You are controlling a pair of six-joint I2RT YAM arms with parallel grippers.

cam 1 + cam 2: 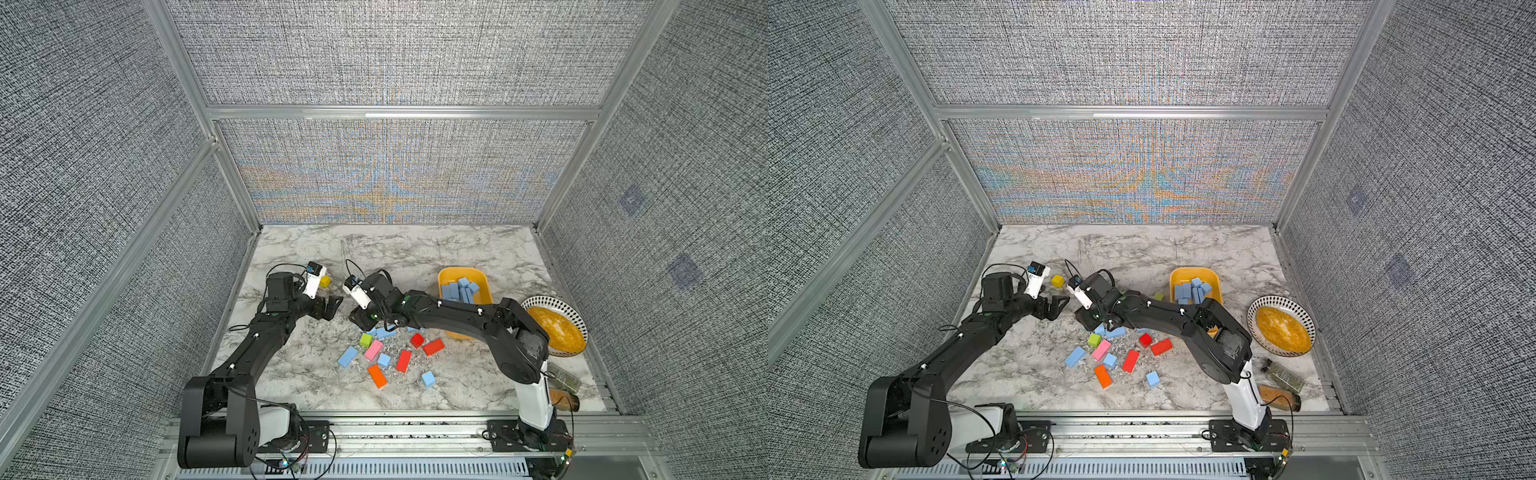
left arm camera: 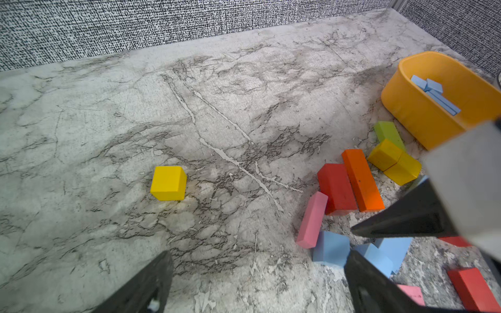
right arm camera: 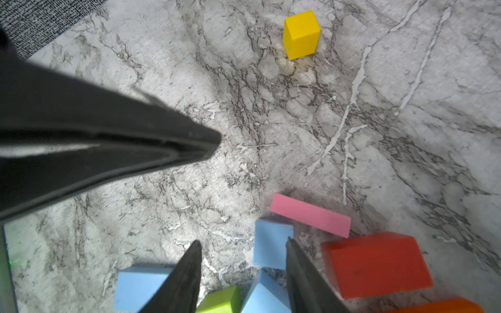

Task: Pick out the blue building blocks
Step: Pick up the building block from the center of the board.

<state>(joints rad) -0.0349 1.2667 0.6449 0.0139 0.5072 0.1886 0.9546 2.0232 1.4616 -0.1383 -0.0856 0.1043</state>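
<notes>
Several blue building blocks (image 1: 459, 289) lie piled in the yellow bin (image 1: 444, 275) at the right; the bin (image 2: 406, 108) also shows in the left wrist view. More blue blocks lie loose among the coloured ones: several oblongs and cubes. My right gripper (image 3: 244, 244) points down over a small blue cluster, open. A blue cube (image 3: 271, 244) lies just past its tips and a blue block (image 3: 267, 295) sits against one finger. My left gripper (image 2: 257, 271) hangs wide open over bare marble, beside the right gripper (image 1: 358, 322).
A lone yellow cube (image 1: 325, 281) sits behind the grippers. Red (image 1: 433, 347), orange (image 1: 377, 375), pink (image 1: 373, 350) and green (image 1: 365, 340) blocks mix with the blue ones. A patterned bowl (image 1: 575, 309) and two bottles (image 1: 563, 388) stand at the right edge.
</notes>
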